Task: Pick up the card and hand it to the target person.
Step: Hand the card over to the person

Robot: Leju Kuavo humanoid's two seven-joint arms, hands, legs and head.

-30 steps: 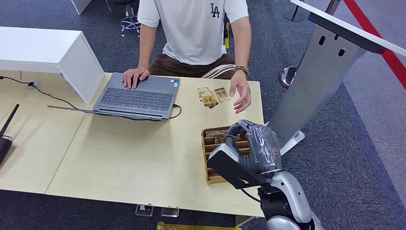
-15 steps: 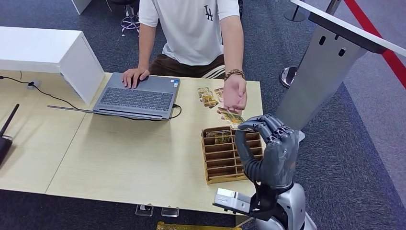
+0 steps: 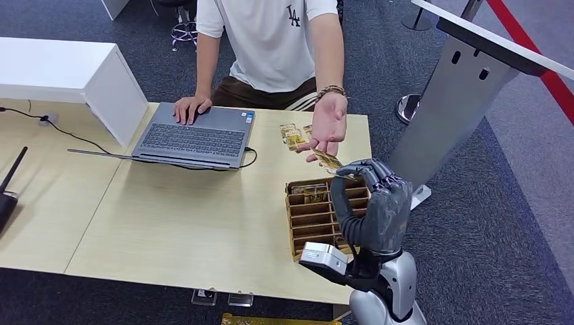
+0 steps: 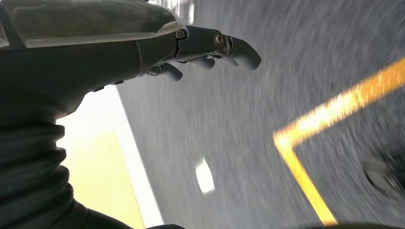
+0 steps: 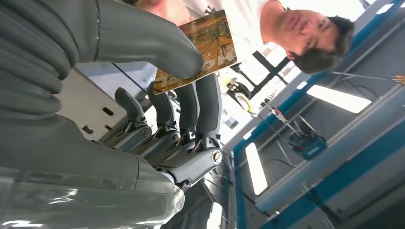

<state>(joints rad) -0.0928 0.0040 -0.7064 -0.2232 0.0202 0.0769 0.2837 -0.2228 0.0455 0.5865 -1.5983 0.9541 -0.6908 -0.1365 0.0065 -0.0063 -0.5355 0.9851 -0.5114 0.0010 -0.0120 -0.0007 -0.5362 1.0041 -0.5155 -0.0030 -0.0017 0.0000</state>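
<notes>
right hand [image 3: 379,203]: thumb and fingers pinch the card [image 5: 200,50] | card tip at person's open palm [image 3: 329,126] | left hand [image 4: 143,43]: holds nothing, fingers a little curled

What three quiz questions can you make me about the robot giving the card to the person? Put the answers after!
1. True or false: the right hand pinches a card.
2. Where is the person's hand waiting? A) palm up, just beyond the card B) flat on the wooden tray C) under the table
3. What does the person's other hand rest on?

Key:
1. True; the right wrist view shows the card between thumb and fingers.
2. A
3. The laptop.
</notes>
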